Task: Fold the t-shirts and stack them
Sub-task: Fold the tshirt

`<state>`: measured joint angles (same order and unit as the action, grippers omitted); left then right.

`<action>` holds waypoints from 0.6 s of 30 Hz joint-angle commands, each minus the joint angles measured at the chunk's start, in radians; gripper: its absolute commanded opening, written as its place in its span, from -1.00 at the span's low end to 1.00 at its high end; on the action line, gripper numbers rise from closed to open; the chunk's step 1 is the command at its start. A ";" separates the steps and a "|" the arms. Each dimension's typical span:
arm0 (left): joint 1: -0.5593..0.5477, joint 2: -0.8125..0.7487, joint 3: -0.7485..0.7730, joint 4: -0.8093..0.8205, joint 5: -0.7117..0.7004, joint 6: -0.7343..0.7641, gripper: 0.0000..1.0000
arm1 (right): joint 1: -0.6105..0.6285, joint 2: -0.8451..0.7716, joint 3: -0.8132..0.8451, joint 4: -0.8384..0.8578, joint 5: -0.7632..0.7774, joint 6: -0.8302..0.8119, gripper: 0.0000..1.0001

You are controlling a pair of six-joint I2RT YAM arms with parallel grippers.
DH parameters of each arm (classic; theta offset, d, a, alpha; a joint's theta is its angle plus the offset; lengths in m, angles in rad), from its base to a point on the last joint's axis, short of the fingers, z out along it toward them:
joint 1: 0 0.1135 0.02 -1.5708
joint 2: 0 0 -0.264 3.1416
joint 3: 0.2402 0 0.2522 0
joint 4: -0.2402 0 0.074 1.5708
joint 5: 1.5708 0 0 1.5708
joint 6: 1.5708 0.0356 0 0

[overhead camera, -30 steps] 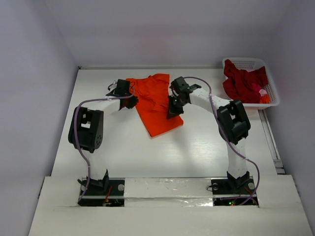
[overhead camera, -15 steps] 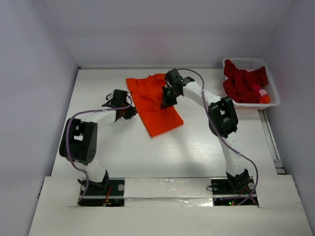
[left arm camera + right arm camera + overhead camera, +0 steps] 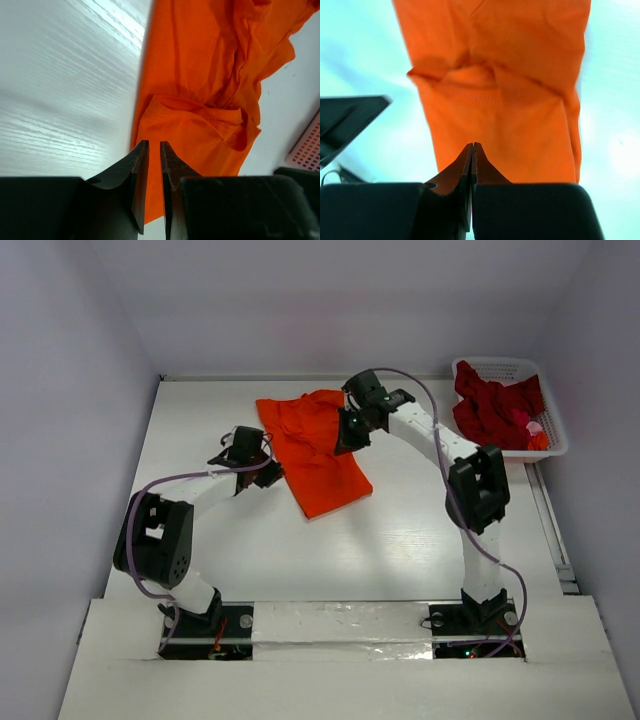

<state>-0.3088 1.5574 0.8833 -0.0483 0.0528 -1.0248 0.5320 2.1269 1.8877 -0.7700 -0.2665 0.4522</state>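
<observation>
Overhead view and two wrist views, read left to right, every place given from the orange t-shirt (image 3: 315, 455).

(a) The left gripper (image 3: 264, 473) hangs at the shirt's left edge, about halfway down its length. In its wrist view the fingers (image 3: 141, 165) stand only a narrow slit apart, and I see no cloth between them, so I read it as carrying nothing. I judge it is placed there to take that hem for a fold.

(b) The orange t-shirt lies on the table (image 3: 400, 540), already doubled into a long strip that runs from far-left to near-right. A sleeve is turned in over the body (the left wrist view shows its stitched hem lying on top). The far end is looser and more creased than the near end, which suggests to me that the fold is only part done.

(c) The right gripper (image 3: 346, 438) sits over the shirt's right edge, toward its far end. Its fingers are pressed fully together with nothing between them. A closed tip in that spot looks suited to pressing or smoothing the cloth, not to lifting it.

(d) The dark red t-shirt (image 3: 490, 405) is well to the right of the orange one, heaped unfolded in the white basket (image 3: 497, 362). It is out of both arms' way. It has not yet been folded, so no stack exists.
</observation>
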 commanded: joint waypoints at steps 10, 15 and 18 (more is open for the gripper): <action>-0.081 0.038 0.065 0.016 0.001 -0.026 -0.75 | 0.010 -0.085 -0.173 0.087 0.019 -0.001 -1.00; -0.090 0.033 0.063 0.008 -0.002 -0.027 -0.75 | 0.010 -0.007 -0.130 0.094 0.018 0.020 -1.00; -0.090 0.026 0.057 0.005 -0.001 -0.027 -0.75 | 0.010 0.028 -0.087 0.090 0.024 0.023 -1.00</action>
<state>-0.3931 1.6016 0.9119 -0.0467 0.0551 -1.0489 0.5320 2.1365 1.7302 -0.7177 -0.2569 0.4652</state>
